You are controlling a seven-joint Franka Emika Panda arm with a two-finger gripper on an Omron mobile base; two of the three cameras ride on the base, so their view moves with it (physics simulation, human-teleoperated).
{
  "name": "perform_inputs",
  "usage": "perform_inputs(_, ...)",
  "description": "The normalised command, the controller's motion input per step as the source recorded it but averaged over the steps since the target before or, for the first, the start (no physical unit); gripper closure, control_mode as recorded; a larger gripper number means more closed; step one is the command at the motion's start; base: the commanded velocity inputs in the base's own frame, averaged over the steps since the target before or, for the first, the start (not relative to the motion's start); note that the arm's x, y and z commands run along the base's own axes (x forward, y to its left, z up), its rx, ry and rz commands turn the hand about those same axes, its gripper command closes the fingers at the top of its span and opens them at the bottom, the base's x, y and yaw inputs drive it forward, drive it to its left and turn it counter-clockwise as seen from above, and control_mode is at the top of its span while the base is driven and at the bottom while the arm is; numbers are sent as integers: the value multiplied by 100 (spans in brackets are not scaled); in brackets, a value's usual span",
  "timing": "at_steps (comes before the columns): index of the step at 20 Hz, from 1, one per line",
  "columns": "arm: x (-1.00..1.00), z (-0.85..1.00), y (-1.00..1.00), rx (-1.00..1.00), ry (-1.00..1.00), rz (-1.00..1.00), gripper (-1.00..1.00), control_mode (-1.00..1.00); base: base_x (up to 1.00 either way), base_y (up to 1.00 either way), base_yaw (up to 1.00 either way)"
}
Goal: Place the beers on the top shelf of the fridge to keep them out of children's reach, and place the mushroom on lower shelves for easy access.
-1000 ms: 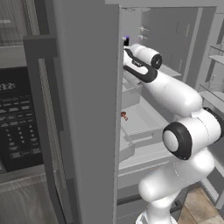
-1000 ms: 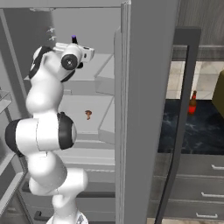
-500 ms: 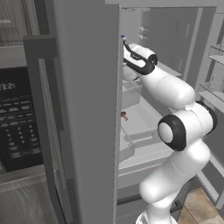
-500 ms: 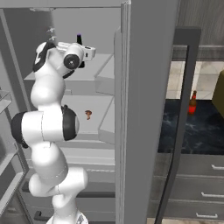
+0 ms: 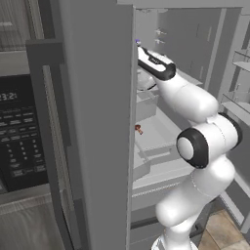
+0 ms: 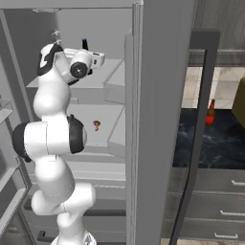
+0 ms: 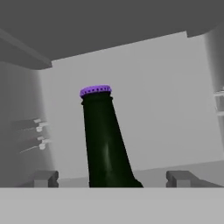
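Claw [image 7: 111, 178] released, fingers wide either side of green bottle [image 7: 104, 140]; mushroom [image 6: 96, 125] on lower shelf [image 6: 91, 136].

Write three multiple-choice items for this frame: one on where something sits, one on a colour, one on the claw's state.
1. Where is the brown bottle?
A. On the dark counter right of the fridge
B. On the top shelf
C. In a door bin

2. What colour is the cap of the dark green bottle?
A. Red
B. Purple
C. White

3. How does the claw stand?
A. Shut on the mushroom
B. Shut on the bottle neck
C. Open, fingers apart either side of the green bottle

Key: 1 A, the brown bottle stands on the counter outside the fridge. 2 B, the green bottle carries a purple cap. 3 C, the claw shows clear gaps between its fingers and the glass; the mushroom lies on a lower shelf.
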Motion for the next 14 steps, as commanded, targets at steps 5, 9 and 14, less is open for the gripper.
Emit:
perform_inputs(5, -52, 20, 0, -7, 0, -3, -100, -100, 0, 0, 0)
perform_inputs(9, -74, 41, -7, -7, 4, -4, -100, -100, 0, 0, 0)
perform_inputs(14, -80, 52, -19, -9, 13, -4, -100, -100, 0, 0, 0)
